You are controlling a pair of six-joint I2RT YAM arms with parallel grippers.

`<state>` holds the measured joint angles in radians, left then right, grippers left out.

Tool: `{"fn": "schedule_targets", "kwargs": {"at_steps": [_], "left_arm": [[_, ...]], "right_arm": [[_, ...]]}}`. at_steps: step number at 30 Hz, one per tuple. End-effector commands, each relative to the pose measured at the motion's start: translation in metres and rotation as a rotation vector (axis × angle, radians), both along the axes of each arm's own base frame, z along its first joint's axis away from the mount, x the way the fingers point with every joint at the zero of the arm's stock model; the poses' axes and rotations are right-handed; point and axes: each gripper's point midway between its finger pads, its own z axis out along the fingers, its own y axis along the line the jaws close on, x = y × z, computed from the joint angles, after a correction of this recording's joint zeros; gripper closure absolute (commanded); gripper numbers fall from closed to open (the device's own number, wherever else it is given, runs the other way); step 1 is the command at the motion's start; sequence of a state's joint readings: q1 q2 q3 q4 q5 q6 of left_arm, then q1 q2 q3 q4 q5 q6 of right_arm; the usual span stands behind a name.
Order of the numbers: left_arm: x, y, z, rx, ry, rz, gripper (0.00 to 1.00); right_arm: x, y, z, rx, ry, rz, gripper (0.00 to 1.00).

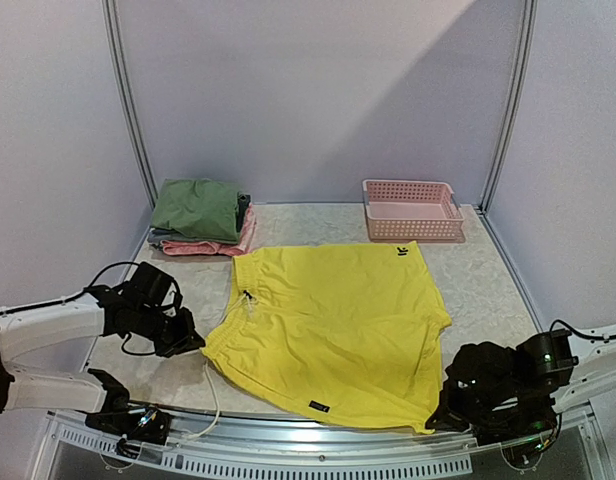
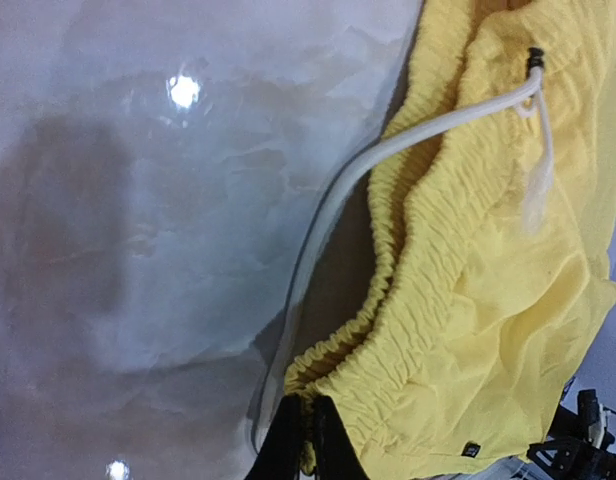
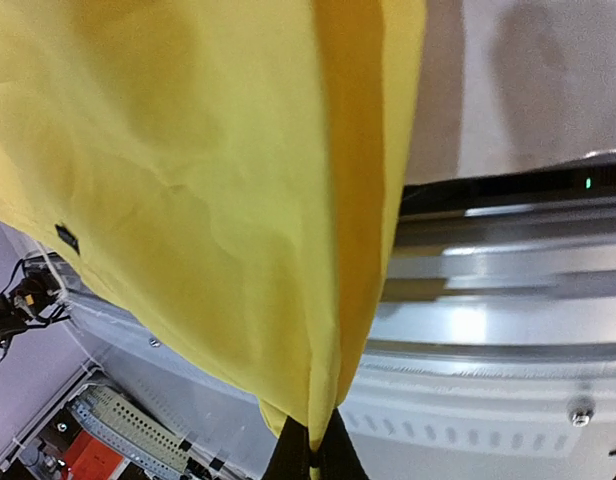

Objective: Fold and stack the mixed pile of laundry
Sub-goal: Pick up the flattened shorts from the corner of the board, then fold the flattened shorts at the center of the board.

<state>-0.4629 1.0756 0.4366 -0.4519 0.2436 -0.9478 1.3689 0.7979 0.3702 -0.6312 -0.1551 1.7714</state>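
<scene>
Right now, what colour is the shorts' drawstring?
The drawstring is white, on yellow shorts; clearest in the left wrist view.

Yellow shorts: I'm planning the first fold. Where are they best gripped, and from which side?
By the two near corners, coming from the near edge of the table: the yellow shorts lie flat with the waistband leftward. The left gripper is shut on the waistband's near end, the right gripper on the near hem corner, probably good for folding away.

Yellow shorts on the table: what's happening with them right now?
Both arms grip the yellow shorts, spread flat on the table. The left gripper is shut on the waistband's near corner, the right gripper on a near hem corner. A folded green shirt lies on a pink garment at the far left.
</scene>
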Motion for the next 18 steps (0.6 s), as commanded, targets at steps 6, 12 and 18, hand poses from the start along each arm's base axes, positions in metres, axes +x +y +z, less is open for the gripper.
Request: {"fn": "schedule_targets", "kwargs": {"at_steps": [6, 12, 18], "left_arm": [[-0.021, 0.028, 0.057, 0.115, 0.036, 0.046, 1.0], [-0.042, 0.037, 0.057, 0.141, 0.115, 0.043, 1.0], [-0.034, 0.031, 0.083, 0.137, 0.122, 0.016, 1.0]], "right_arm": [[0.005, -0.012, 0.055, -0.074, 0.03, -0.126, 1.0], [-0.005, -0.007, 0.056, -0.138, 0.111, -0.128, 1.0], [0.029, 0.005, 0.089, -0.124, 0.028, -0.189, 1.0]]}}
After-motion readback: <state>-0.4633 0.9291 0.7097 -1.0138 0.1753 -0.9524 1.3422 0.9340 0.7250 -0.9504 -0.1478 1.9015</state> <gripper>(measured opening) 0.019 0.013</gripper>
